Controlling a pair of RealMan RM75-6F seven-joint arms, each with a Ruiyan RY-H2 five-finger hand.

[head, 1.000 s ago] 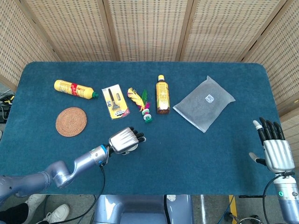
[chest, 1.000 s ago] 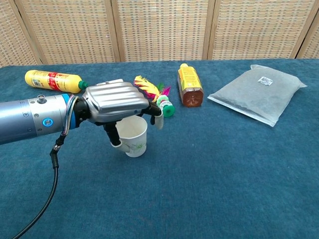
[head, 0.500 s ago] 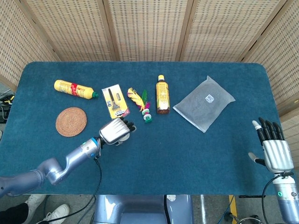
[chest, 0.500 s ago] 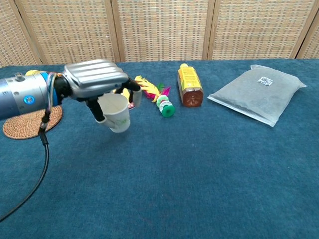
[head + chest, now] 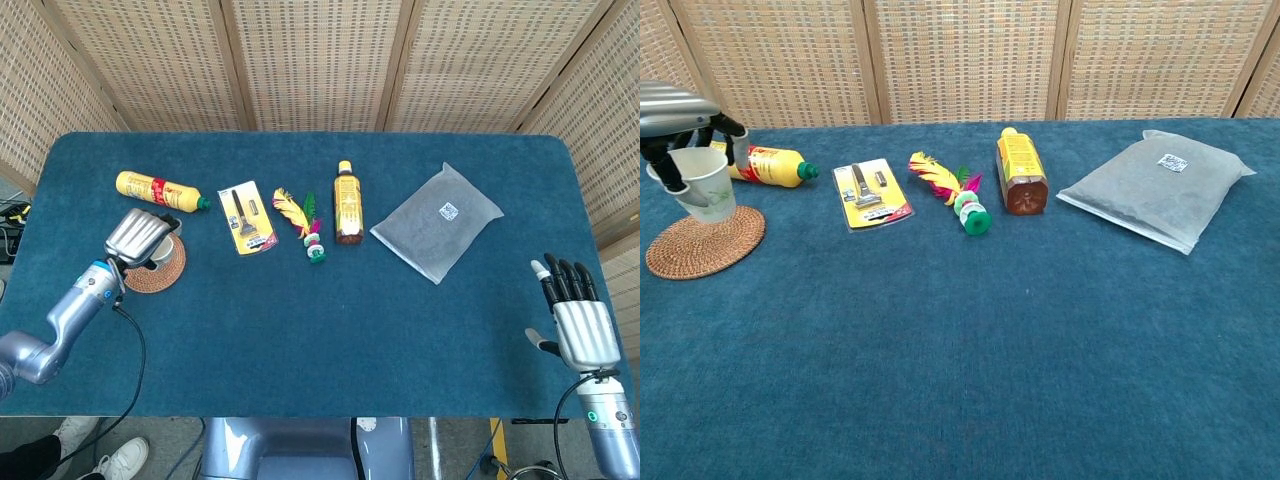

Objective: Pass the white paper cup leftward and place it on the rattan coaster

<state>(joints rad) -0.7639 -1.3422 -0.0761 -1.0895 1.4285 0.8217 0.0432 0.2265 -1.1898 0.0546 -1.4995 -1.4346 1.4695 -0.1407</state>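
My left hand (image 5: pixel 675 110) holds the white paper cup (image 5: pixel 708 187) from above, just over the round rattan coaster (image 5: pixel 706 243) at the table's left. Whether the cup's base touches the coaster I cannot tell. In the head view the left hand (image 5: pixel 138 236) covers the cup, and the coaster's right side and lower part show beside and beneath it. My right hand (image 5: pixel 576 318) hovers at the table's front right corner with its fingers spread and nothing in it.
A yellow bottle (image 5: pixel 160 190) lies behind the coaster. To the right lie a razor pack (image 5: pixel 246 217), a feathered shuttlecock (image 5: pixel 302 222), an amber bottle (image 5: pixel 347 204) and a grey pouch (image 5: pixel 437 221). The blue cloth covers the table.
My left hand has carried the cup leftward from the table's front middle to above the coaster. The right hand has drifted slightly to the left.
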